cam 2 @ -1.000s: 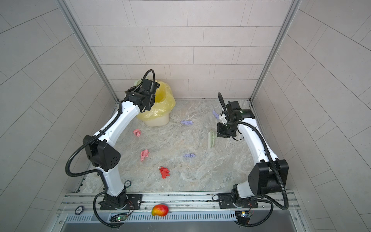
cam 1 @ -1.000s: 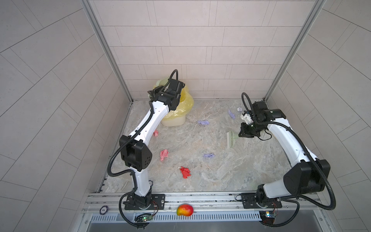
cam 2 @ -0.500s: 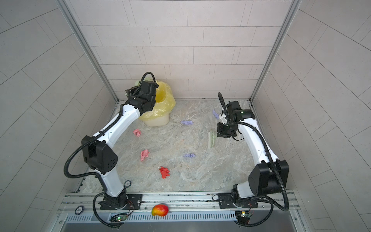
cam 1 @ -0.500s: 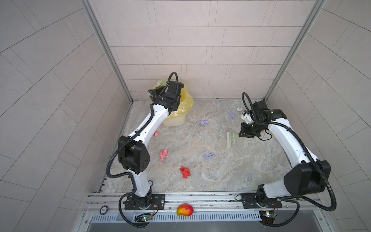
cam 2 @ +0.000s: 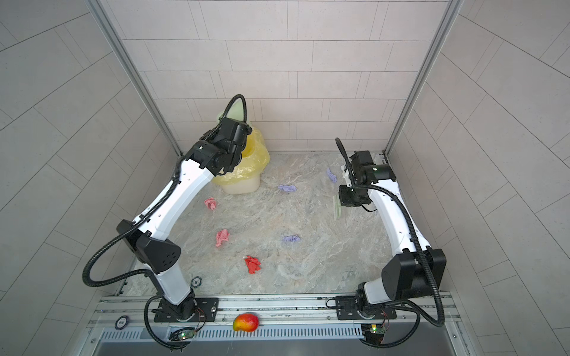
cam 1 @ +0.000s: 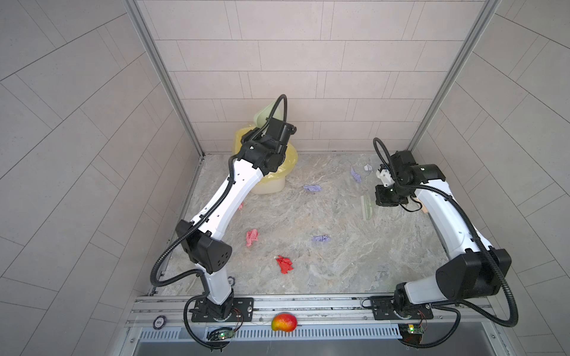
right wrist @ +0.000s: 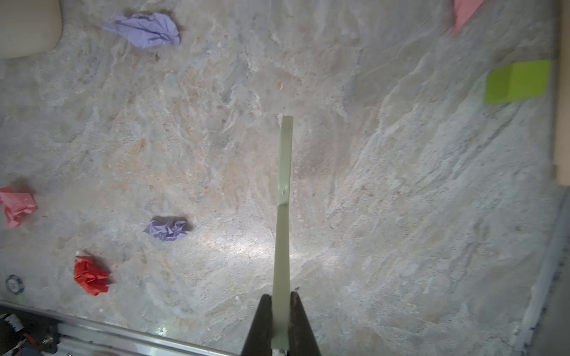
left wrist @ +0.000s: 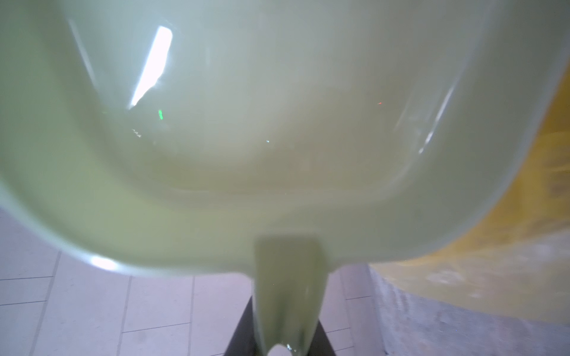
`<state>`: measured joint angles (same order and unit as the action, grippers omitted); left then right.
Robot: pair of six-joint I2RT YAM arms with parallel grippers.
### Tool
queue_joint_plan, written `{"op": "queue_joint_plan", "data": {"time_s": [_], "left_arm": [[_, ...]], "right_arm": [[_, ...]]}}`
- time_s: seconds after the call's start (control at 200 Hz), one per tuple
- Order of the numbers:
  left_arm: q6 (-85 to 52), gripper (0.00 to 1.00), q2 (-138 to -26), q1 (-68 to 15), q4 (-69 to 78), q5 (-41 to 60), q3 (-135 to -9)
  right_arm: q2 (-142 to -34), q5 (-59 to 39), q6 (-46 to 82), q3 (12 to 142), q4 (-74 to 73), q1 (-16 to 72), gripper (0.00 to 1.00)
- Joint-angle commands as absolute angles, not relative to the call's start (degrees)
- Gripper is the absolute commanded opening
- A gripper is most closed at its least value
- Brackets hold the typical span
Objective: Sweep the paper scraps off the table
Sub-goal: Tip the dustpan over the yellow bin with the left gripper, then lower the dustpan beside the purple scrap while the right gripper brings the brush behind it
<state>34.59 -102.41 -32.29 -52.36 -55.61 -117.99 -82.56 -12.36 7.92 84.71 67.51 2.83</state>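
Your left jaws are nearly closed, clamped on the handle of the pale green dustpan (left wrist: 277,123). The dustpan hangs tilted above the yellow-lined bin (cam 1: 270,186) in the far left corner of the counter (cam 1: 339,271).

Your right jaws are fully closed on the thin handle of a pale green brush (right wrist: 283,200). It is held near the counter's right edge, toward the far side. You cannot tell whether its tip touches the counter.

The paper scraps (cam 1: 320,238) lie loose across the counter, apart from both tools.
- A lavender wad (cam 1: 312,188) sits toward the far edge.
- Another lavender one (cam 1: 356,175) and a white one (cam 1: 367,168) are near the far right corner, just beyond the brush.
- A pink wad (cam 1: 252,237) and a red one (cam 1: 284,264) lie toward the front left.
- A second pink wad (cam 2: 211,203) sits beside your left arm (cam 2: 172,200).

A green cube (right wrist: 518,81) shows only in the right wrist view. A mango (cam 1: 284,322) rests on the front rail.
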Motion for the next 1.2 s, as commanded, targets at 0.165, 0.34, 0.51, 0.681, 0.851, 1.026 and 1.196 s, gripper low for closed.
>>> {"op": "queue_joint_plan", "data": {"time_s": [0.165,0.34,0.51,0.681,0.851,1.026,1.196], "left_arm": [[8.4,0.00,-99.8,-41.1,-61.5,-38.5,-110.7],[2.7,0.00,-98.8,-44.2,-59.4,-30.2,-103.3],[-1.7,0.00,-99.1,-44.8,-59.3,-19.8,-98.3],[-4.0,0.00,-99.1,-46.3,-55.8,-14.6,-92.1],[-5.1,0.00,-98.8,-46.7,-53.0,-9.9,-87.8],[-5.4,0.00,-98.9,-47.2,-52.6,-8.4,-85.7],[-5.8,0.00,-98.2,-47.3,-52.1,-7.7,-83.3]], "right_arm": [[-81.9,2.9,3.6,85.5,60.2,2.5,0.00],[-83.9,3.4,0.0,85.2,53.0,2.5,0.00],[-88.8,2.3,-7.6,88.6,48.3,2.6,0.00],[-96.0,1.4,-17.1,93.5,46.2,3.9,0.00],[-102.7,5.3,-25.3,97.6,44.2,8.3,0.00],[-111.8,13.1,-29.8,106.1,47.1,10.6,0.00],[-115.7,16.6,-32.8,110.0,47.5,11.3,0.00]]}}
